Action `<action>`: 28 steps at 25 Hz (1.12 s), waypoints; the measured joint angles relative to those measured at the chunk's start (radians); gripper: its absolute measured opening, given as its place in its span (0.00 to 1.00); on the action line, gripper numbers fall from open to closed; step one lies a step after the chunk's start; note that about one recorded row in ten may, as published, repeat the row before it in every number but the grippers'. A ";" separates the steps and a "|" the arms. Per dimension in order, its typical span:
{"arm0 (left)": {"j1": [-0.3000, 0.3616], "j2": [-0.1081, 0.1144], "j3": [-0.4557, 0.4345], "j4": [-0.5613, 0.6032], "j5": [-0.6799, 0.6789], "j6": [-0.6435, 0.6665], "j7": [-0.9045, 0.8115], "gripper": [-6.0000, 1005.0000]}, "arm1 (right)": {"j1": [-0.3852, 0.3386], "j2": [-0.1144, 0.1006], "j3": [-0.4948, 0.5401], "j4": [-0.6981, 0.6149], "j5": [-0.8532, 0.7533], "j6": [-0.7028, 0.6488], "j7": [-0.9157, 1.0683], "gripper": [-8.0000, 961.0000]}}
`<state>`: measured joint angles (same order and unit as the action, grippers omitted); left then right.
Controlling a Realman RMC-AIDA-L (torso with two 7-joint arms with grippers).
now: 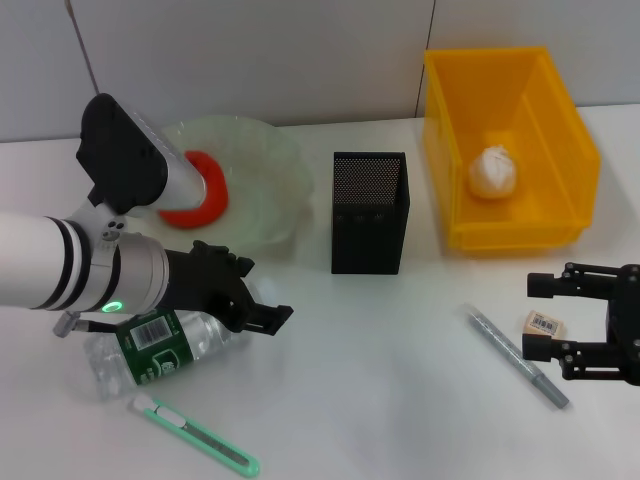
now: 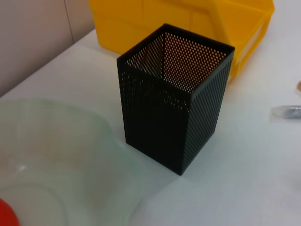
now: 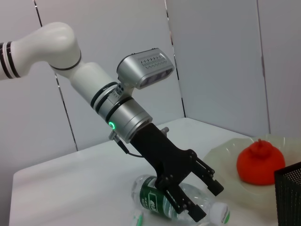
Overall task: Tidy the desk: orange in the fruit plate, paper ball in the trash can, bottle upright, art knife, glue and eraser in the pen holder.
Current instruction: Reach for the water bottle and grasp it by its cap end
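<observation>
A clear bottle [image 1: 150, 345] with a green label lies on its side at the front left. My left gripper [image 1: 262, 290] hangs open just above its cap end, also seen as the left gripper [image 3: 209, 202] over the bottle [image 3: 164, 200]. The orange [image 1: 205, 190] rests in the glass fruit plate [image 1: 270, 165]. The paper ball [image 1: 493, 172] lies in the yellow trash can [image 1: 450, 120]. A green art knife [image 1: 195, 435] lies in front of the bottle. My right gripper [image 1: 533, 317] is open, with the eraser [image 1: 543, 323] on the table below. The silver glue [image 1: 517, 355] lies beside it. The pen holder [image 1: 368, 212] stands in the middle.
The black mesh pen holder [image 2: 174, 99] stands upright between the fruit plate [image 2: 61, 155] and the yellow trash can [image 2: 188, 19]. Free table lies in front of the holder. A grey wall closes off the back of the table.
</observation>
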<state>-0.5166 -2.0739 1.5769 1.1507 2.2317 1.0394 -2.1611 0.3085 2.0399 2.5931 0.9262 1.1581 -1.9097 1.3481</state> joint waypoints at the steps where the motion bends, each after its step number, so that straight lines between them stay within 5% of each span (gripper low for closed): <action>1: 0.000 0.000 0.000 0.000 0.000 0.000 0.000 0.82 | 0.000 0.000 0.000 0.000 0.000 0.000 0.000 0.78; 28: -0.046 0.000 0.009 -0.102 0.000 -0.033 0.001 0.82 | -0.002 0.000 -0.001 0.000 -0.002 0.015 0.000 0.78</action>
<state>-0.5627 -2.0740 1.5862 1.0487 2.2320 1.0066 -2.1599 0.3062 2.0402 2.5919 0.9266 1.1565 -1.8944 1.3482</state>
